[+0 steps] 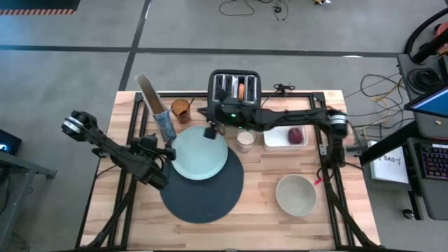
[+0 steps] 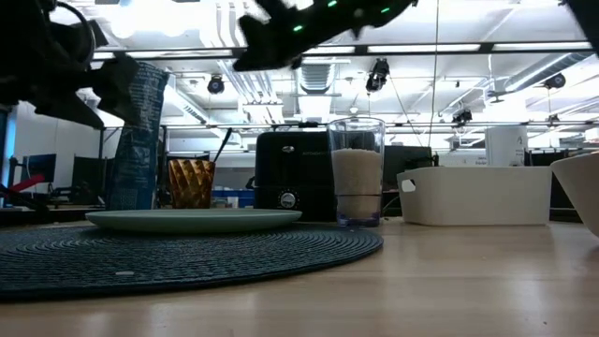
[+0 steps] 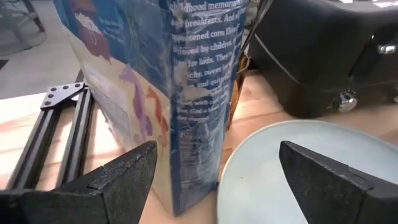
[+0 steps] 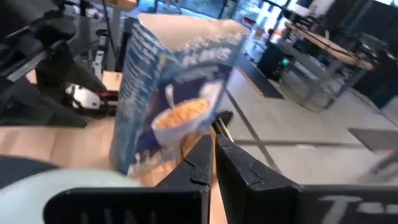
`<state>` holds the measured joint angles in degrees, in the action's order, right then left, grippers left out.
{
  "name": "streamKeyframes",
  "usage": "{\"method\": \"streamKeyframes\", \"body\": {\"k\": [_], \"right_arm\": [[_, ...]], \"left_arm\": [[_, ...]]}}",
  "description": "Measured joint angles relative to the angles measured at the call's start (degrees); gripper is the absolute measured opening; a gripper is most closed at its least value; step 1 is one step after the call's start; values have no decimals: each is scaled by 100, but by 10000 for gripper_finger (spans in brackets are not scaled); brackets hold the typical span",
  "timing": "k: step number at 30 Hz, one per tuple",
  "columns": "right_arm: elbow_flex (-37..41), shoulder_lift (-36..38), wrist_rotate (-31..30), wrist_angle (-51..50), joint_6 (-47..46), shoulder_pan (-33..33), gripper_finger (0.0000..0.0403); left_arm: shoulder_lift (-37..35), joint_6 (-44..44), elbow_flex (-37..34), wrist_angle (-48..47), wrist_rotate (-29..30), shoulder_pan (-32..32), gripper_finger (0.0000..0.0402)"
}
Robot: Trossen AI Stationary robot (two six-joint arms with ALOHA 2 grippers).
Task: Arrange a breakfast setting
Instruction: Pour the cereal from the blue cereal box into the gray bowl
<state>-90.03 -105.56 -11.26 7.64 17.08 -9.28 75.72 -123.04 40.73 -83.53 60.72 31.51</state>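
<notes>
Plate [image 1: 199, 155] on placemat [image 1: 203, 189] | left pincer [image 1: 166, 152] wide, at its edge | right pincer [image 1: 209, 132] closed, above

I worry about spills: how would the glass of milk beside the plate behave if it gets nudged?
The milk glass is tall and narrow on a small base, so a push near its rim would probably tip it. It looks over half full, which likely steadies it but means a spill. Its smooth clear wall may be slippery and breakable. It stands close to the plate.
</notes>
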Motion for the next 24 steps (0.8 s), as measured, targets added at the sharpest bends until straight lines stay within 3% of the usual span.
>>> {"method": "streamKeyframes", "body": {"k": [8,16,20,24], "right_arm": [[-1790,-1547,562,-87,11,-158,9],[-3283,-2780,653,-311,-44,-219,9],[-3788,-3183,1203,-306,-56,-219,9],[-4175,-3506,2136,-370,-86,-166,9]], "left_arm": [[-691,992,83,-117,-549,315,320],[-1157,1617,422,-398,-1195,708,320],[-1206,1740,680,-620,-1372,850,320],[-1212,1771,723,-646,-1380,955,320]]}}
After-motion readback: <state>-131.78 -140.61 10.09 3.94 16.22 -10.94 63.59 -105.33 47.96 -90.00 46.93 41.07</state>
